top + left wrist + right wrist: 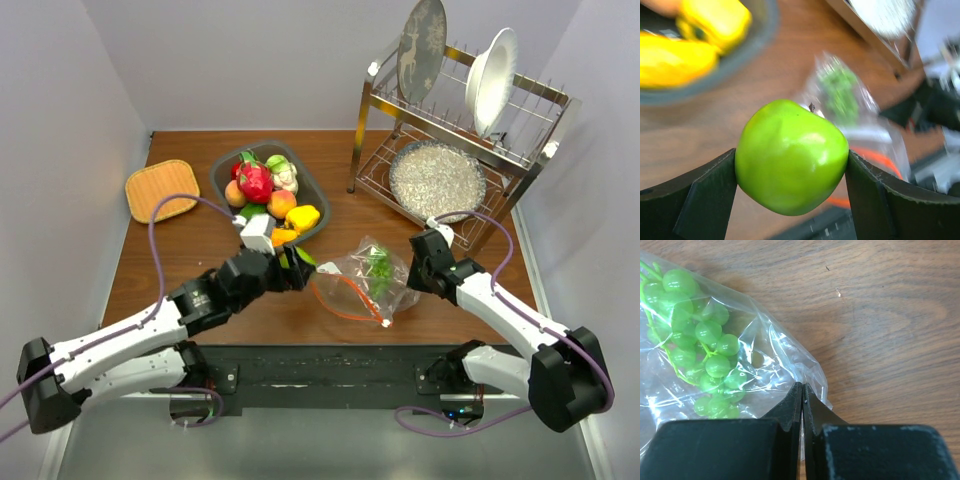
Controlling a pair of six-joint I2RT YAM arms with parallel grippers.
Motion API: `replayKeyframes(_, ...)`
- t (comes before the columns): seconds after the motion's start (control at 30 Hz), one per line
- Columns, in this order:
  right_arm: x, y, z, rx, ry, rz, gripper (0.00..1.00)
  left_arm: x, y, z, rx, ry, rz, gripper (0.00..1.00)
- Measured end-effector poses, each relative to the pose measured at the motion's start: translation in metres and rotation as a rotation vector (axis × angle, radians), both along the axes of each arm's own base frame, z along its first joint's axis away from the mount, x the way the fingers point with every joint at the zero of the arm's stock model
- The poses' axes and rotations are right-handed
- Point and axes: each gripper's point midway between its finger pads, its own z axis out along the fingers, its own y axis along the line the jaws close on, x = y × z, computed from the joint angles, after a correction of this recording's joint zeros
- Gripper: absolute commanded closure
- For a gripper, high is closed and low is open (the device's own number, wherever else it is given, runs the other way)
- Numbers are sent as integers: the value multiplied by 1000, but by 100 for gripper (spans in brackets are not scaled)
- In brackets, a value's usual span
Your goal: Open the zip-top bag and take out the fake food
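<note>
The zip-top bag (365, 278) lies crinkled on the wooden table, its orange-red zip strip (343, 300) spread open toward my left arm and the white slider (386, 323) at the near end. A bunch of green toy grapes (700, 345) is still inside it. My left gripper (293, 266) is shut on a round green apple (790, 150) and holds it above the table just left of the bag's mouth. My right gripper (802, 391) is shut on the bag's clear right corner (815, 375); it also shows in the top view (414, 276).
A grey bin (225, 168) behind the left gripper holds several toy fruits, among them a red one (255, 183) and a yellow pepper (302, 217). A woven mat (161, 189) lies at far left. A metal dish rack (455, 130) with plates stands at back right.
</note>
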Motion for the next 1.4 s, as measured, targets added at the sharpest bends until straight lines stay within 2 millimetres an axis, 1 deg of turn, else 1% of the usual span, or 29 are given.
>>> replayKeyframes(0.07, 0, 0, 0, 0, 0, 1, 100, 23, 16, 6, 10, -7, 73, 59)
replayKeyframes(0.1, 0, 0, 0, 0, 0, 1, 100, 31, 18, 7, 19, -8, 87, 58)
replayKeyframes(0.13, 0, 0, 0, 0, 0, 1, 100, 46, 29, 7, 30, -5, 135, 58)
replayKeyframes(0.2, 0, 0, 0, -1, 0, 1, 100, 71, 42, 4, 59, 7, 199, 57)
replayKeyframes(0.3, 0, 0, 2, 4, -6, 1, 100, 108, 56, -10, 99, 37, 274, 57)
replayKeyframes(0.4, 1, 2, 7, 17, -24, 4, 100, 134, 66, -29, 147, 73, 320, 57)
replayKeyframes(0.47, 1, 2, 9, 23, -33, 5, 100, 146, 69, -41, 175, 95, 337, 51)
replayKeyframes(0.53, 2, 2, 11, 26, -39, 5, 100, 155, 72, -52, 202, 108, 343, 44)
replayKeyframes(0.6, 2, 3, 12, 30, -43, 6, 100, 161, 72, -60, 218, 116, 342, 36)
replayKeyframes(0.63, 2, 3, 12, 31, -44, 7, 100, 163, 72, -63, 228, 119, 340, 26)
replayKeyframes(0.73, 1, 4, 13, 37, -46, 9, 100, 168, 71, -70, 246, 124, 333, 13)
replayKeyframes(0.83, 1, 5, 15, 48, -50, 15, 100, 168, 72, -70, 252, 118, 328, 8)
replayKeyframes(1.1, 1, 7, 17, 59, -56, 22, 100, 172, 71, -63, 278, 94, 306, 2)
replayKeyframes(1.23, 0, 7, 17, 56, -55, 27, 100, 174, 71, -58, 293, 82, 296, 2)
replayKeyframes(1.27, 0, 7, 17, 56, -55, 28, 100, 174, 72, -57, 294, 80, 295, 2)
replayKeyframes(1.37, 0, 7, 17, 55, -54, 29, 100, 172, 75, -50, 303, 79, 301, 8)
replayKeyframes(1.4, 0, 7, 17, 55, -54, 29, 100, 170, 76, -44, 304, 71, 302, 15)
